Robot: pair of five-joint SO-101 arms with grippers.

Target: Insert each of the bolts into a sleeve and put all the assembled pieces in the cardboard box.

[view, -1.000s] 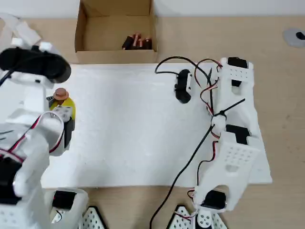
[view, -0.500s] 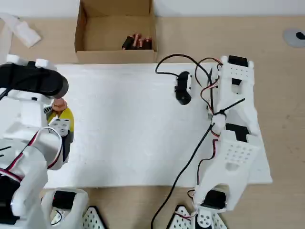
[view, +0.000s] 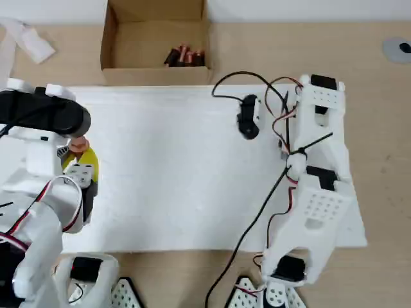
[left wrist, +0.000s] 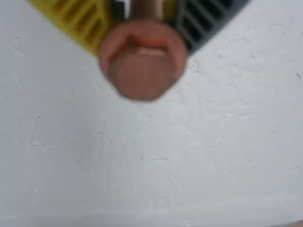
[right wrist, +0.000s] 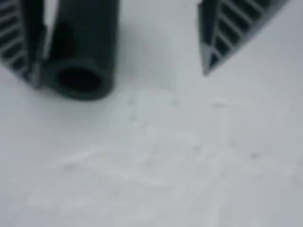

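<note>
While my left gripper (view: 82, 154) pinches a bolt (left wrist: 142, 61) near the left edge of the white mat (view: 173, 179), I judge the joining step to be in hand: one more bolt has to meet its sleeve. The bolt is copper-coloured, with a broad, rounded head standing clear of the jaws. Its shank runs back between a yellow jaw and a dark one, and I cannot tell how much of it is free.

Farther off and to the right, my right gripper (view: 248, 127) is spread wide over the mat. A short, dark sleeve (right wrist: 83, 56) sits against one jaw, well apart from the other, its round bore open.

Next, I think, the right jaws must close squarely on the sleeve. Then the arms must come together so shank and bore line up end to end.

At the far edge stands the cardboard box (view: 109, 45). Several finished pieces (view: 186, 56), copper and black, lie in its near right corner.
</note>
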